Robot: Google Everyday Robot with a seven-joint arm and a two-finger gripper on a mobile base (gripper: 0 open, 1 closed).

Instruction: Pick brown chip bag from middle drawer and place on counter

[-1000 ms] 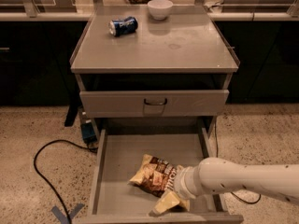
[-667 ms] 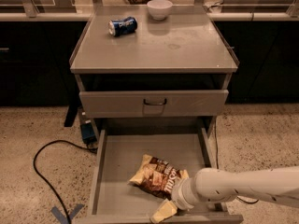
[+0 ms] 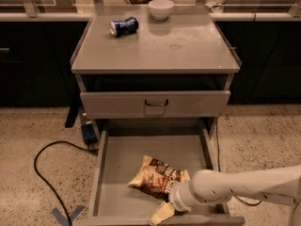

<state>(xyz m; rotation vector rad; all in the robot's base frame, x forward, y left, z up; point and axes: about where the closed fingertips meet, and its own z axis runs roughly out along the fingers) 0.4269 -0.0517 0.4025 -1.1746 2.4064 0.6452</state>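
The brown chip bag lies crinkled on the floor of the open middle drawer, near its front and a little right of centre. My gripper is at the end of the white arm that reaches in from the right. It is low at the drawer's front edge, just in front of the bag's near end and touching or almost touching it. The bag rests on the drawer floor. The grey counter is the cabinet top above.
A dented blue soda can and a white bowl sit at the back of the counter. The upper drawer front with a dark handle is closed. A black cable and blue tape lie on the floor to the left.
My gripper and arm have moved down, mostly straight, near the bag's near end. The bag stays in place.
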